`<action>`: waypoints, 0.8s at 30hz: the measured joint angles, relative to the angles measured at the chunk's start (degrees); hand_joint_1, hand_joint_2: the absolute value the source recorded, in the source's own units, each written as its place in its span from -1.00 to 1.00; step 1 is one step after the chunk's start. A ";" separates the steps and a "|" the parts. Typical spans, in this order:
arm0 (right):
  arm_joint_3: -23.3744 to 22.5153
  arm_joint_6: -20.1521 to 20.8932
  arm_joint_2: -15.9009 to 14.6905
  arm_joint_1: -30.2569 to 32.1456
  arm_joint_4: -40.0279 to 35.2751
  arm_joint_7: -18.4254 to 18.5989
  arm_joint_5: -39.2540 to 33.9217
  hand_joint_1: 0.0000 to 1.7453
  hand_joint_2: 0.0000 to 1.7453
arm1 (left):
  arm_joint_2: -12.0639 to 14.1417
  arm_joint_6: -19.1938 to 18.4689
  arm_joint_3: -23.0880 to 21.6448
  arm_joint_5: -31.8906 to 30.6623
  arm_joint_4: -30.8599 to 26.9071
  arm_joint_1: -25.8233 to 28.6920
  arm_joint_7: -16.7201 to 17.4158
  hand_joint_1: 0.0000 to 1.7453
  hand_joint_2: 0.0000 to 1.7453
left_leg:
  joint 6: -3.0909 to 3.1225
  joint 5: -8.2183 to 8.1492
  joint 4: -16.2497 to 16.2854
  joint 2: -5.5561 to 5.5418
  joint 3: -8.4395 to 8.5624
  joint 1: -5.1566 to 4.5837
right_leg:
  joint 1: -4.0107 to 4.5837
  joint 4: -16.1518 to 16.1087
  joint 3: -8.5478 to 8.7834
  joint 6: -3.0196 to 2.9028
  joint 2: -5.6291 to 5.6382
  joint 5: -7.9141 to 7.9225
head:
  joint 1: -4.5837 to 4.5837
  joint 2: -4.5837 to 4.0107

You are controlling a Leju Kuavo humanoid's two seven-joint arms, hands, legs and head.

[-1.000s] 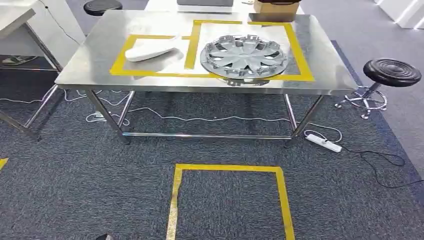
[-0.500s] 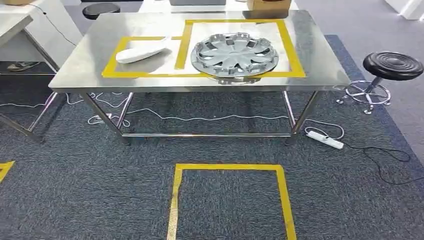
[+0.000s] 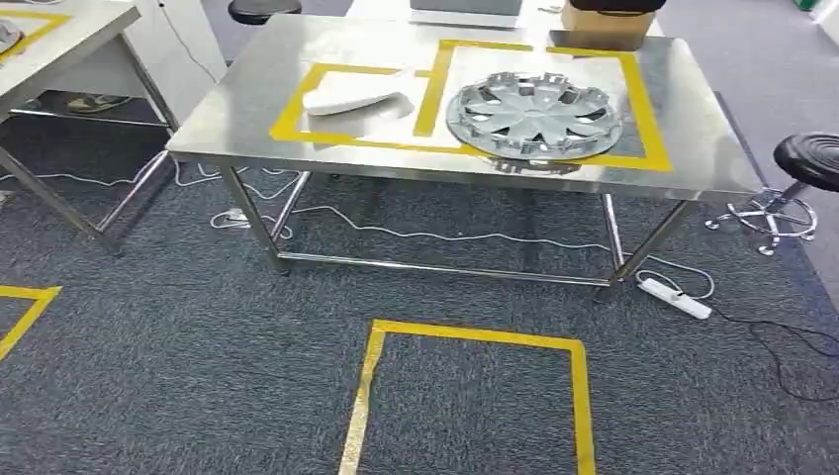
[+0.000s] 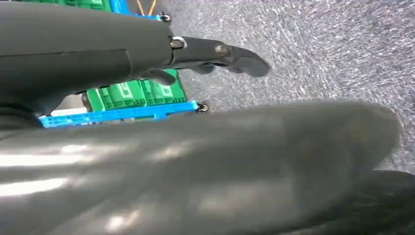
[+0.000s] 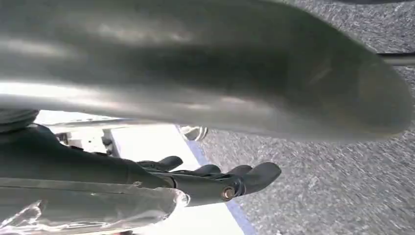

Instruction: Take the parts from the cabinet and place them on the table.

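On the stainless steel table [image 3: 247, 109], a silver wheel cover [image 3: 535, 116] lies flat inside the larger yellow tape rectangle [image 3: 648, 109], and a white moulded part [image 3: 354, 92] lies in the smaller taped box beside it; the two are apart. Both parts sit well away from the robot's hands, which hang over the grey carpet [image 3: 178, 366]. The left hand [image 4: 215, 55] shows dark fingers stretched out with nothing between them, near a blue-framed rack of green crates [image 4: 132, 95]. The right hand [image 5: 230, 178] has its fingers extended side by side, likewise holding nothing. On the carpet in front of the table a yellow tape square [image 3: 475, 341] is marked; a white power strip [image 3: 675, 297] and cables lie under the table, a black stool [image 3: 813, 163] stands to the right, and a cardboard box [image 3: 605, 22] sits at the table's far edge
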 joint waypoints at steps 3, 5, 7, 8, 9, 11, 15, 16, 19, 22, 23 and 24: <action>-0.02 -0.09 0.00 0.05 0.00 -0.04 -0.04 -1.00 -1.00 | 0.00 0.40 -0.72 -0.42 0.04 0.05 0.26 -1.00 -1.00 | -0.01 0.03 0.03 -1.81 0.09 -0.02 | -0.01 0.31 -0.34 -0.25 0.25 2.21 | -0.02 0.00; -0.02 -0.09 0.00 -0.04 0.00 -0.52 -0.20 -1.00 -1.00 | -0.13 0.44 -1.01 -0.48 0.04 0.00 0.29 -1.00 -1.00 | -0.21 0.07 0.04 -3.12 0.26 0.05 | -0.17 -9.51 4.40 -0.60 1.62 7.28 | 0.00 0.00; -0.02 -0.07 0.00 0.01 0.00 -0.77 -0.33 -1.00 -1.00 | -0.24 0.61 -1.03 -0.48 0.04 -0.14 0.33 -1.00 -1.00 | -0.81 0.06 0.44 -4.22 -0.19 -0.25 | -0.85 -14.76 6.74 -0.64 5.59 7.45 | -0.05 0.00; -0.02 -0.07 0.00 -0.01 0.00 -0.81 -0.33 -1.00 -1.00 | -0.30 0.68 -1.05 -0.48 0.04 -0.14 0.33 -1.00 -1.00 | -1.29 0.42 0.26 -4.73 -0.45 -0.04 | -0.60 -14.44 6.62 -0.74 5.04 7.57 | -0.11 0.00; -0.02 -0.04 0.00 0.00 0.00 -0.90 -0.33 -1.00 -1.00 | -0.31 0.75 -1.05 -0.46 0.04 -0.04 0.33 -1.00 -1.00 | -1.69 0.64 0.04 -5.22 -0.64 0.19 | -0.39 -14.25 6.54 -1.07 4.58 7.54 | -0.05 0.00; -0.09 0.02 0.02 -0.02 0.00 -1.01 -0.33 -1.00 -1.00 | -0.26 0.83 -1.05 -0.46 0.07 0.13 0.33 -1.00 -1.00 | -2.43 0.73 -0.05 -5.94 -0.88 0.35 | -0.62 -14.91 6.69 -1.97 3.34 8.04 | -0.05 0.00; -0.11 0.04 0.00 0.05 0.00 -1.14 -0.33 -1.00 -1.00 | -0.31 0.85 -1.07 -0.46 0.07 -0.16 0.33 -1.00 -1.00 | -3.32 -6.64 12.98 -0.58 -7.11 0.20 | -0.35 -15.15 6.68 -2.70 0.48 8.21 | -0.68 0.00; -0.11 0.04 0.00 0.08 0.00 -1.14 -0.33 -1.00 -1.00 | -0.31 0.85 -1.07 -0.46 0.07 -0.10 0.33 -1.00 -1.00 | -3.41 -7.66 16.44 -0.46 -8.77 0.22 | -0.28 -15.14 6.63 -2.76 -0.32 8.17 | -0.70 0.00; -0.11 0.04 0.00 -0.04 0.00 -1.14 -0.33 -1.00 -1.00 | -0.28 0.88 -1.07 -0.46 0.07 0.12 0.33 -1.00 -1.00 | -3.20 -3.32 11.68 -0.10 -6.11 0.21 | -0.20 -15.12 6.70 -2.74 -2.25 8.12 | -0.68 0.00; -0.11 0.11 0.00 -0.03 0.00 -1.14 -0.35 -1.00 -1.00 | -0.31 1.07 -1.07 -0.44 0.07 -0.22 0.18 -1.00 -1.00 | -2.84 -0.18 -0.14 5.19 0.30 -0.54 | 0.40 -14.83 6.86 -2.08 -3.77 7.74 | -0.90 0.00; -0.11 0.13 0.00 0.01 0.00 -1.14 -0.35 -1.00 -1.00 | -0.31 1.20 -1.07 -0.35 0.07 -0.45 0.04 -1.00 -1.00 | -1.98 -0.02 -0.10 4.22 0.07 -0.43 | 0.48 -14.88 6.58 -1.79 -4.15 7.72 | -0.81 0.00; -0.11 0.15 0.00 -0.07 0.00 -1.14 -0.35 -1.00 -1.00 | -0.26 1.45 -1.07 0.07 0.07 -0.36 -0.11 -1.00 -1.00 | -1.78 0.03 -0.17 3.77 -0.15 -0.47 | 0.53 -15.01 6.90 -1.56 -4.87 7.77 | -0.72 0.00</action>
